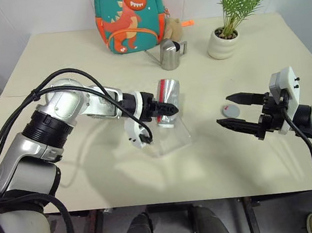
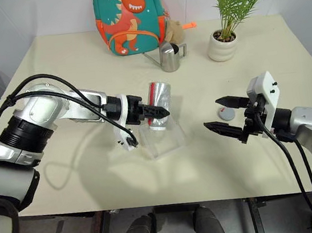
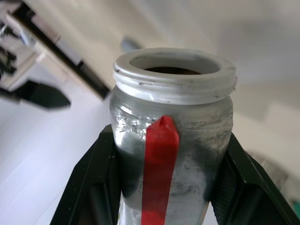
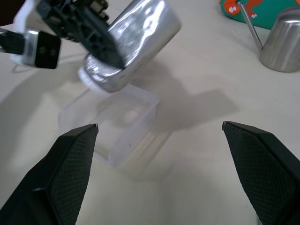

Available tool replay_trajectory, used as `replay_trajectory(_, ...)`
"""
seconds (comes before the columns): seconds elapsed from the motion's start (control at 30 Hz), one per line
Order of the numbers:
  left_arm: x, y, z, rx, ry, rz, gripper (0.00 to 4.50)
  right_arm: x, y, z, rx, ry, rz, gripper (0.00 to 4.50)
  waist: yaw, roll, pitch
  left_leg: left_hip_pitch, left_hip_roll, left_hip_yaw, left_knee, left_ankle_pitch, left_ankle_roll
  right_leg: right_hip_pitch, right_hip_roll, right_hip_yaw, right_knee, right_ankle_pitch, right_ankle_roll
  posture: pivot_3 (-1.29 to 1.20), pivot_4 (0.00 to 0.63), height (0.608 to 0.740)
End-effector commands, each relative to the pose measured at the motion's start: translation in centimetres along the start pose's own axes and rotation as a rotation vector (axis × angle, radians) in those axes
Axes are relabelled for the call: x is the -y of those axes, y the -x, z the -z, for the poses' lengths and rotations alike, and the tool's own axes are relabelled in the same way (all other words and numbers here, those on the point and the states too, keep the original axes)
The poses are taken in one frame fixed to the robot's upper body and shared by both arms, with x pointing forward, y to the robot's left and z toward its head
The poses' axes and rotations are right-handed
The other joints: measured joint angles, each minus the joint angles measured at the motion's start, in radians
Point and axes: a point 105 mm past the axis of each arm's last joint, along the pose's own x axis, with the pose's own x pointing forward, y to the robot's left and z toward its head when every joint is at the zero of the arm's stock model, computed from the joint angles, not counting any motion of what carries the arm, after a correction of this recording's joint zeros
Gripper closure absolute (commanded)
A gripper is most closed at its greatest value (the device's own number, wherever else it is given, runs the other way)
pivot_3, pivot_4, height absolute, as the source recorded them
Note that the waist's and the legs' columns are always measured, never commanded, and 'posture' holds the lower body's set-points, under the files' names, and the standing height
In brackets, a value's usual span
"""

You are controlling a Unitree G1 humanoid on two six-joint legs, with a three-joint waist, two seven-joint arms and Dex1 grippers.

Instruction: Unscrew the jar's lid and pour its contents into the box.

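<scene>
The jar (image 1: 165,102) is uncapped and tipped mouth-down over the box (image 1: 173,139), its open threaded neck lowest and its base raised toward the far side of the table (image 1: 78,52). The left gripper (image 1: 165,108) is clamped across the jar's body near the neck, one black finger on each side; the left wrist view shows the silvery wall with a red label strip between those fingers and something dark just inside the mouth, too indistinct to identify. The box sits on the table directly under the jar's mouth; in the right wrist view the mouth hangs over the box's far wall. Whether any contents lie in the box cannot be told. The lid (image 1: 230,109) lies flat on the table to the right of the box, well apart from it, grey with a small red mark. The right gripper (image 1: 237,111) hovers above the table just by the lid, fingers spread wide and holding nothing, pointing toward the box. Beyond the box, toward the table's far edge, stand a steel pitcher (image 1: 169,54), a dinosaur backpack (image 1: 129,16) and, further right, a potted plant (image 1: 224,41).
</scene>
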Motion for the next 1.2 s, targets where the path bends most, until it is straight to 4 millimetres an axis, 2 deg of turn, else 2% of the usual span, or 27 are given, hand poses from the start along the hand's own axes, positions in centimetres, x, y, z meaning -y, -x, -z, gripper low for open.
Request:
replay_trajectory(0.03,-1.3,0.7,2.2,-0.097,-0.115,-0.062,2.53,0.2,0.2,-0.9,0.029,0.034,0.001,0.04,-0.001,0.0,0.0,0.0,0.0,0.0,0.0,0.0,0.0,0.0,0.0,0.0,0.0,0.0,0.0,0.0,0.15,0.74)
replay_trajectory(0.17,-1.3,0.9,2.9,-0.133,-0.201,-0.104,2.53,0.3,0.1,-1.0,0.03,0.037,-0.005,0.04,-0.002,0.0,0.0,0.0,0.0,0.0,0.0,0.0,0.0,0.0,0.0,0.0,0.001,0.0,0.0,0.0,0.15,0.74)
replay_trajectory(0.33,-1.7,1.1,1.7,-0.085,-0.277,-0.168,2.53,0.5,-0.1,-1.1,0.034,0.045,-0.01,0.04,-0.002,0.0,0.0,0.001,0.0,0.0,0.0,0.0,0.0,0.0,0.0,0.0,0.002,0.0,0.0,0.0,0.15,0.74)
replay_trajectory(0.53,-2.7,1.4,1.8,-0.091,-0.304,-0.233,2.53,0.5,-0.2,-1.2,0.045,0.041,-0.021,0.04,0.002,0.0,0.0,0.0,0.0,0.0,0.0,0.0,0.0,0.0,0.0,0.0,0.003,0.0,0.0,0.0,0.15,0.74)
replay_trajectory(0.87,-2.7,1.6,1.8,-0.117,-0.323,-0.255,2.53,-2.5,0.5,-1.5,0.037,-0.04,-0.2,0.04,0.001,0.0,0.0,0.0,0.0,0.0,0.001,0.0,0.0,0.0,0.0,0.0,0.004,0.0,0.0,0.0,0.15,0.74)
replay_trajectory(1.07,-1.8,1.5,1.7,-0.126,-0.352,-0.277,2.53,-3.1,0.6,-2.0,0.063,-0.028,-0.226,0.04,-0.001,0.0,0.0,0.001,0.0,0.0,0.003,0.0,0.0,0.0,0.0,0.0,0.004,0.0,0.0,0.0,0.15,0.74)
replay_trajectory(1.13,-1.1,1.7,1.9,-0.147,-0.309,-0.268,2.53,-2.9,0.5,-1.9,0.065,-0.024,-0.209,0.04,0.0,0.0,0.0,0.0,0.0,0.0,0.005,0.0,0.0,0.0,0.0,0.001,0.005,0.0,0.0,0.0,0.15,0.74)
replay_trajectory(1.2,-0.9,2.4,3.1,-0.214,-0.128,-0.294,2.53,-2.5,0.4,-2.0,0.068,-0.009,-0.187,0.04,-0.001,0.0,0.0,0.0,0.0,0.0,0.006,0.0,0.0,0.0,0.0,0.001,0.006,0.0,0.0,0.0,0.15,0.74)
